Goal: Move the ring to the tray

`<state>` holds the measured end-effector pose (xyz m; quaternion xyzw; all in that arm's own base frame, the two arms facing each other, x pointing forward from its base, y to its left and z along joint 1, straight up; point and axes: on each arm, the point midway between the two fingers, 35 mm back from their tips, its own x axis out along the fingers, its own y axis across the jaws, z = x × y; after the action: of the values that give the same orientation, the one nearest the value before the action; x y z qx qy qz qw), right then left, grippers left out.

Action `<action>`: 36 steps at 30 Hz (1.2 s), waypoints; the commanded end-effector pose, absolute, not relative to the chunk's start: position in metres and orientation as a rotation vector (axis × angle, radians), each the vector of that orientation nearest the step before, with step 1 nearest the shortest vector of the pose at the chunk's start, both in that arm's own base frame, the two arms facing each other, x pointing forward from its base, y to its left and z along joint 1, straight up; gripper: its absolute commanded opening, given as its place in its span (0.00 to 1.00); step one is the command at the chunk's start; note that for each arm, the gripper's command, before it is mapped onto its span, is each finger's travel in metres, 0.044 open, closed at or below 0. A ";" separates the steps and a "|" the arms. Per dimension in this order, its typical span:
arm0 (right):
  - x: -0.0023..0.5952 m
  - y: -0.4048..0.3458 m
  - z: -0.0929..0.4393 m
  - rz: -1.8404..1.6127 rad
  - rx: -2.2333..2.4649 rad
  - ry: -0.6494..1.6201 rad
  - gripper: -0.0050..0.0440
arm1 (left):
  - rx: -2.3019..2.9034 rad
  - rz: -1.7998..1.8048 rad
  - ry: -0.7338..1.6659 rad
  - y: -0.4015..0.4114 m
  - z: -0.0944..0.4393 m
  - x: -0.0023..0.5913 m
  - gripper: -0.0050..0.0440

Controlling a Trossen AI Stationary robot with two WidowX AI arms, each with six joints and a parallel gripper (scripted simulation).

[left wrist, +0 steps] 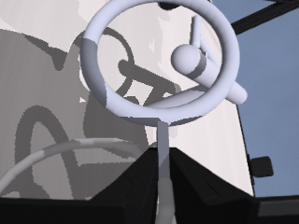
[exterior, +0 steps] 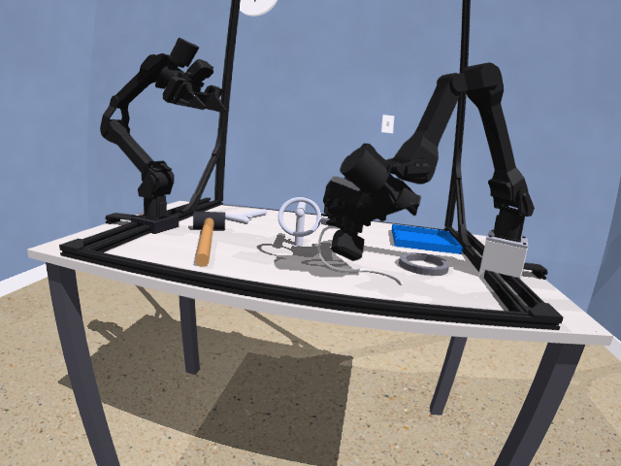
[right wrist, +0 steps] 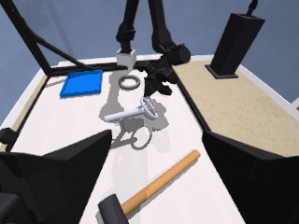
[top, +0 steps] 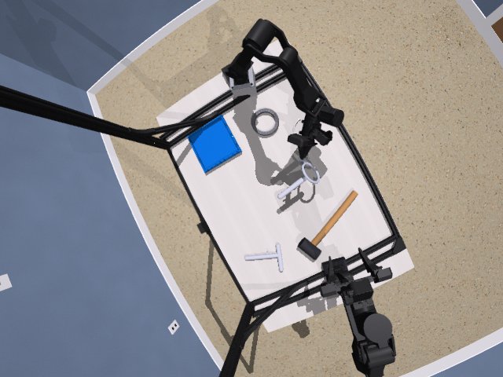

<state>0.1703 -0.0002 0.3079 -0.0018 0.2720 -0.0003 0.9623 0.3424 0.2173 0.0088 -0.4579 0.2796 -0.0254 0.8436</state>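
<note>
Showing smooth, pale-lavender ring (top: 314, 181) (exterior: 280, 216) (left wrist: 89, 56) (right wrist: 156, 114); left gripper (top: 302, 158) (exterior: 323, 219) (left wrist: 163, 154) pinching its tab, right gripper (top: 344, 253) (exterior: 214, 107) (right wrist: 157, 133) wide, empty.

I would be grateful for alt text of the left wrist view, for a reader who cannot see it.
The left gripper is shut on the short stem of a pale ring, held above a white table. Through the ring's opening shows the rounded end of a pale stake; a thin line curves at lower left.

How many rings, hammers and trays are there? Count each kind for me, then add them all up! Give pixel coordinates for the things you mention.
Rings: 2 (white ring (top: 317, 175) (exterior: 280, 216) (left wrist: 90, 61) (right wrist: 155, 111), grey ring (top: 253, 122) (exterior: 423, 271) (right wrist: 129, 88))
Hammers: 1 (hammer (top: 333, 219) (exterior: 205, 243) (right wrist: 161, 183))
Trays: 1 (blue tray (top: 214, 144) (exterior: 426, 242) (right wrist: 82, 84))
Total: 4
</note>
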 end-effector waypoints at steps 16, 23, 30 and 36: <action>0.170 0.000 0.307 0.000 0.000 0.554 0.92 | -0.961 -0.059 0.584 0.227 0.012 0.339 0.10; 0.170 0.000 0.307 0.000 0.000 0.554 0.92 | -0.961 -0.058 0.583 0.227 0.019 0.339 0.10; 0.170 0.000 0.307 0.000 0.000 0.554 0.92 | -0.962 -0.058 0.583 0.228 0.031 0.340 0.10; 0.170 0.000 0.307 0.000 0.000 0.554 0.92 | -0.962 -0.057 0.582 0.228 0.041 0.340 0.10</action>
<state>0.1703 -0.0002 0.3079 -0.0018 0.2721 -0.0003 0.9623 0.3376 0.2250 0.0269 -0.4640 0.2829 -0.0245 0.8391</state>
